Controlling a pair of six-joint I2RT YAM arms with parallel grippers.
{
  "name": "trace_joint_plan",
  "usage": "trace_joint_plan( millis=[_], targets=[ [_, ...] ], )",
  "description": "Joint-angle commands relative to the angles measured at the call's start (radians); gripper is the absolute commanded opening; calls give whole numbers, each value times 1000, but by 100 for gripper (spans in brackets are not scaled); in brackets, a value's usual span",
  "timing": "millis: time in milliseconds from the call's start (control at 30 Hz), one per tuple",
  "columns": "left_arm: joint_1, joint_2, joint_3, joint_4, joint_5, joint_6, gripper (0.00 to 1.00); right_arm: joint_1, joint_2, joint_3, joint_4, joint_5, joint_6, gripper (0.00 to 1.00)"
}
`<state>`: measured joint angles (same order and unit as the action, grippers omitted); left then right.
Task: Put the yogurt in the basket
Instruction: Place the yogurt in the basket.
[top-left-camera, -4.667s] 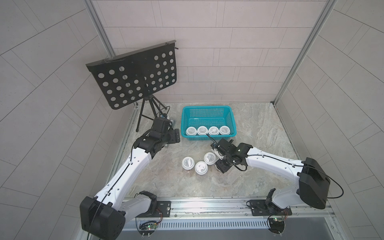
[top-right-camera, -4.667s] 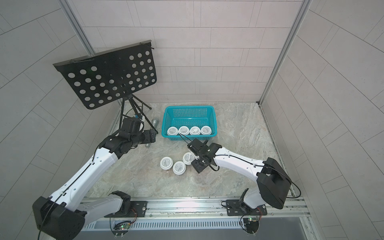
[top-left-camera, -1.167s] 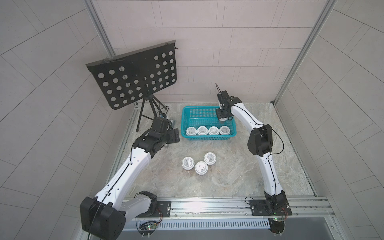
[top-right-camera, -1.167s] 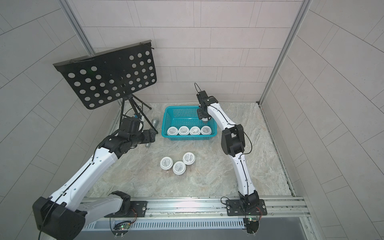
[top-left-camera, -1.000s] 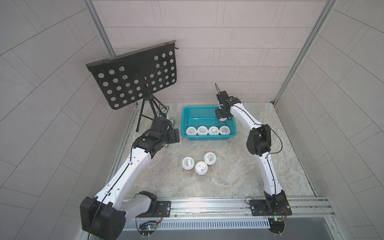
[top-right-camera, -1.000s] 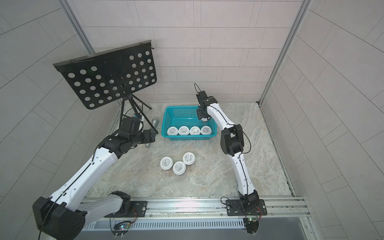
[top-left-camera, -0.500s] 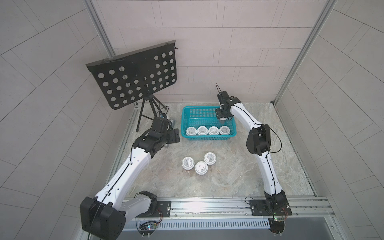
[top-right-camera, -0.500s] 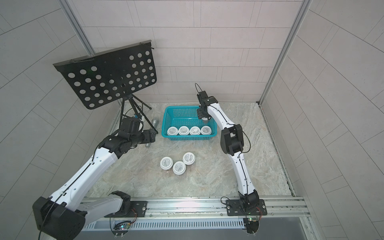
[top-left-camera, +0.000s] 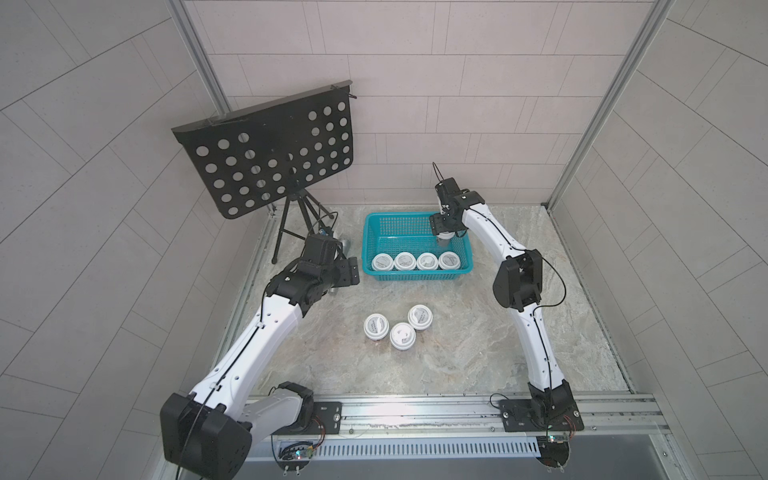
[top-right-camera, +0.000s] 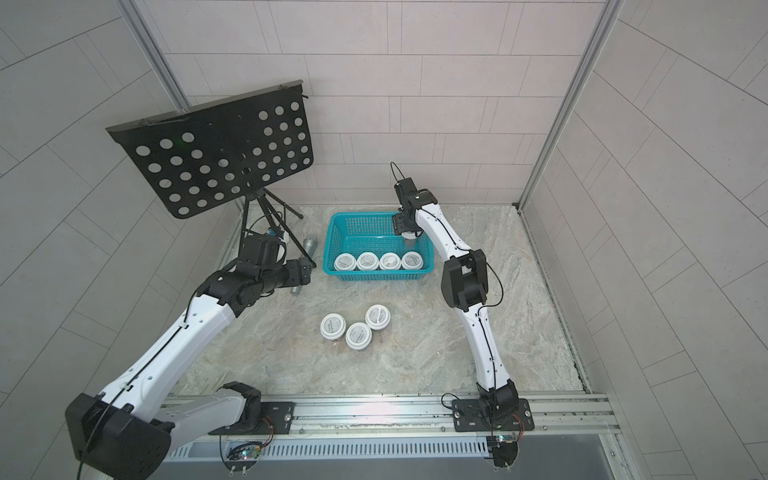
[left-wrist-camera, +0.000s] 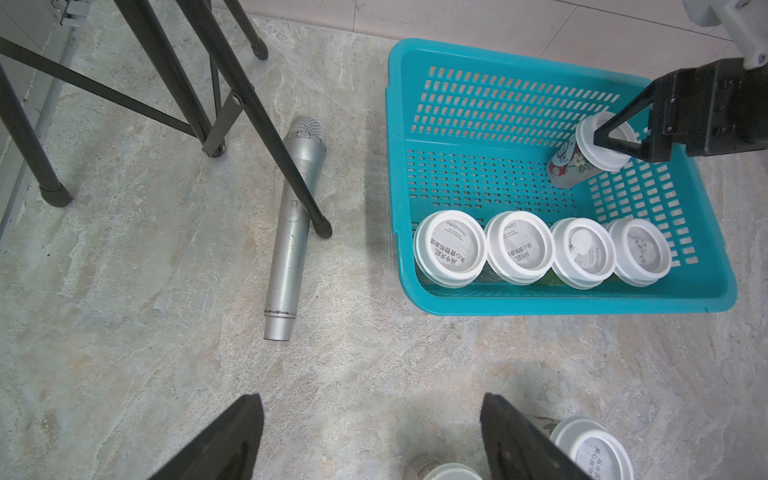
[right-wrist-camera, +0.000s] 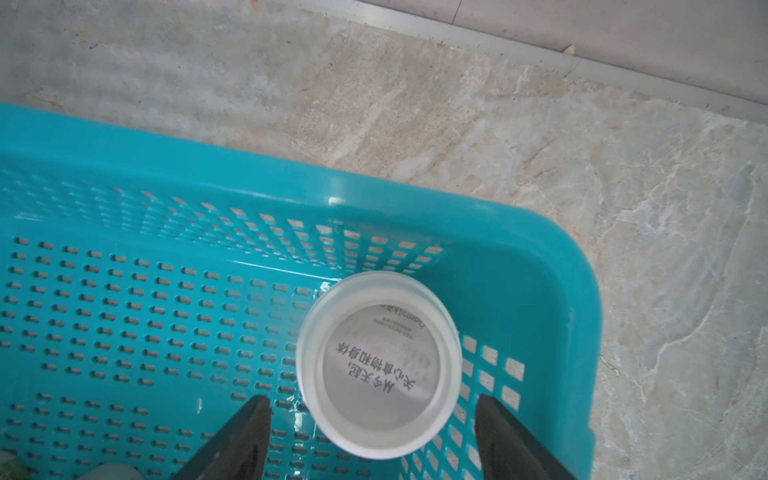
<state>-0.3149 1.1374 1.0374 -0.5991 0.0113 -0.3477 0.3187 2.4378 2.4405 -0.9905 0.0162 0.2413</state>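
Three yogurt cups (top-left-camera: 402, 336) stand on the table (top-left-camera: 457, 353), five o'clock from our left pincer (left-wrist-camera: 370, 403), jaws apart, which we judge nearer; seven o'clock from our right pincer (top-left-camera: 445, 232), parted around a cup (right-wrist-camera: 378, 365) in the basket's (top-left-camera: 399, 215) two-o'clock corner.

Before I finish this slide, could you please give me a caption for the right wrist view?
Right end effector, open, flanks a white-lidded yogurt cup in a corner of the teal basket.
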Motion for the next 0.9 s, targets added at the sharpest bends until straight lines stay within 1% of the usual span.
trace_joint_plan(
  millis=[0,100,233,333,433,567,733,867],
  targets=[
    [4,10,7,1,43,19,89,-10,-139,-34,-28,-65,2,80],
    [2,24,14,-1,88,25,89,-21,-220,-130,-7,-124,0,79],
    [-11,45,29,-7,144,43,88,-42,-350,-309,71,-183,-1,77],
    [-46,50,43,-19,141,66,88,-66,-441,-432,114,-227,4,76],
    [-106,57,58,-33,106,87,88,-84,-541,-569,166,-252,0,75],
    [-178,76,84,-57,111,73,87,-112,-681,-766,241,-283,3,74],
    [-315,104,98,-54,87,56,87,-148,-845,-995,323,-327,12,74],
    [-411,159,110,-48,69,50,87,-167,-954,-1135,354,-345,30,73]
  ],
)
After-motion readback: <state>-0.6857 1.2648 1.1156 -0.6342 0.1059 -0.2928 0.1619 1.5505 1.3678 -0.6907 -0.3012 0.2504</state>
